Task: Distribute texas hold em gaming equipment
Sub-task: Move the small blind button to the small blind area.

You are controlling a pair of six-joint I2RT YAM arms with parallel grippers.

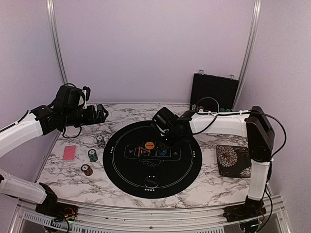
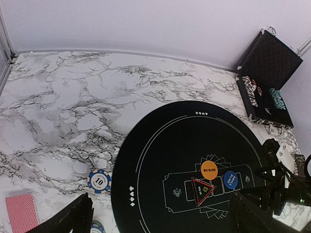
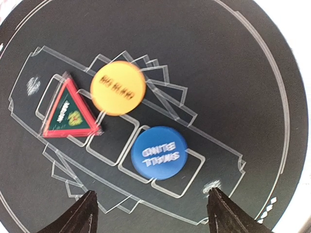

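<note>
From above, the round black mat [image 1: 121, 170] lies mid-way across the marble tabletop [image 1: 204, 189]. At the mat's centre sit an orange button [image 1: 149, 144], a blue button [image 1: 164, 153] and a red-edged triangle [image 1: 141, 151]. The right jaws hang over that centre, and the left jaws are raised beyond the mat's far-left edge. Left of the mat stand three chip stacks [image 1: 92, 155], with a red-backed card [image 1: 69, 153] further left. A black chip case [image 1: 214, 92] stands open behind the mat, and a floral pad [image 1: 233, 160] lies to its right.

In the left wrist view the left jaws are spread wide with nothing between them. The orange button [image 2: 210, 170], blue button [image 2: 230, 180] and triangle [image 2: 201, 188] lie near the mat's middle. A blue-and-white chip [image 2: 99, 181] lies just off the mat's left rim, and the card [image 2: 22, 211] is further out.

In the right wrist view the right jaws are released and hold nothing, poised above the mat. The blue button [image 3: 159, 153] lies flat on the mat in line with the gap. The orange button [image 3: 118, 88] and triangle [image 3: 68, 109] lie beyond it.
</note>
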